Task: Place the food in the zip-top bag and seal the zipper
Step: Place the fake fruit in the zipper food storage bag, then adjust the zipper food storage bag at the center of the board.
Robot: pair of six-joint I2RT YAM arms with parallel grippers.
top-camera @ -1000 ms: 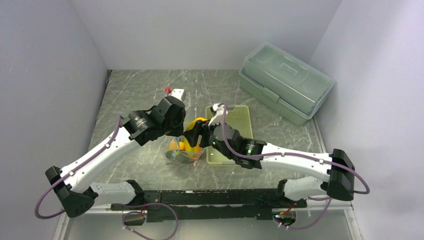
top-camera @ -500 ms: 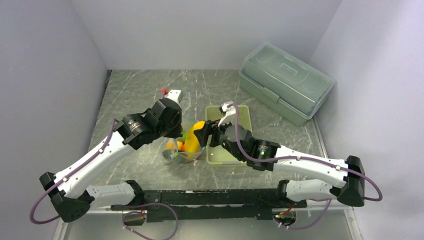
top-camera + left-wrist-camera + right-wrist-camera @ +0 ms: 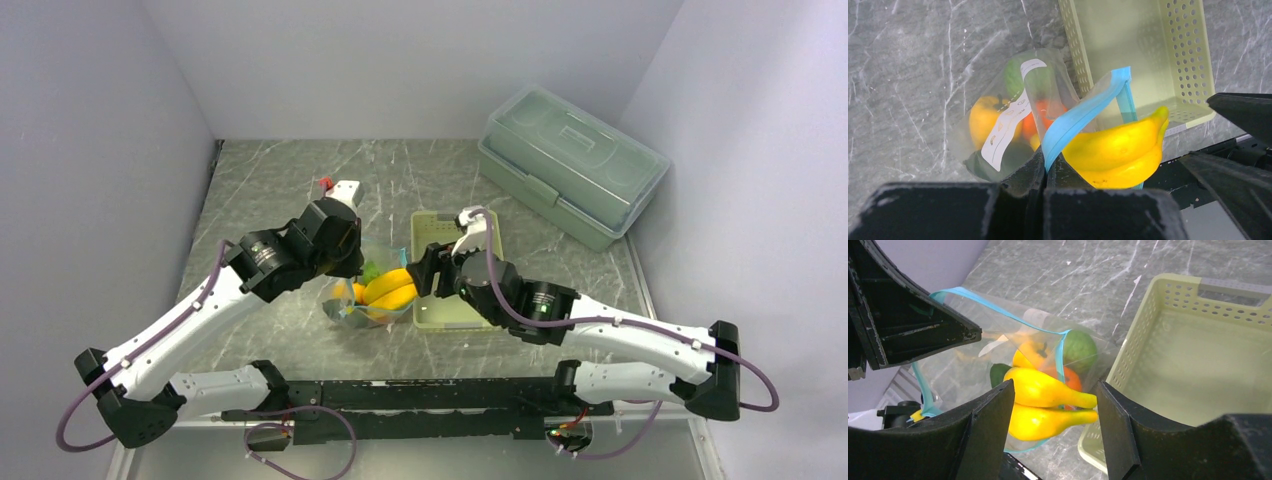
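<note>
The clear zip-top bag (image 3: pixel 352 306) stands open left of the basket. My left gripper (image 3: pixel 1045 167) is shut on its light blue zipper (image 3: pixel 1083 112) and holds the mouth up. The yellow bananas (image 3: pixel 1043 390) lie across the bag's mouth, partly sticking out. My right gripper (image 3: pixel 1054 405) is open, its fingers either side of the bananas and apart from them. Inside the bag are the bumpy green fruit (image 3: pixel 1079 347), orange ball (image 3: pixel 1073 381), yellow-orange pepper (image 3: pixel 1030 354) and dark avocado (image 3: pixel 998 372). From above, the bananas (image 3: pixel 390 288) sit between both grippers.
The pale green perforated basket (image 3: pixel 470 235) stands right beside the bag, with nothing in it. A large translucent lidded box (image 3: pixel 570 165) sits at the back right. Grey walls close in the marbled table on three sides.
The right gripper brought the bananas from upright above the bag down into its mouth, let go and opened. The left gripper kept its hold on the zipper.
</note>
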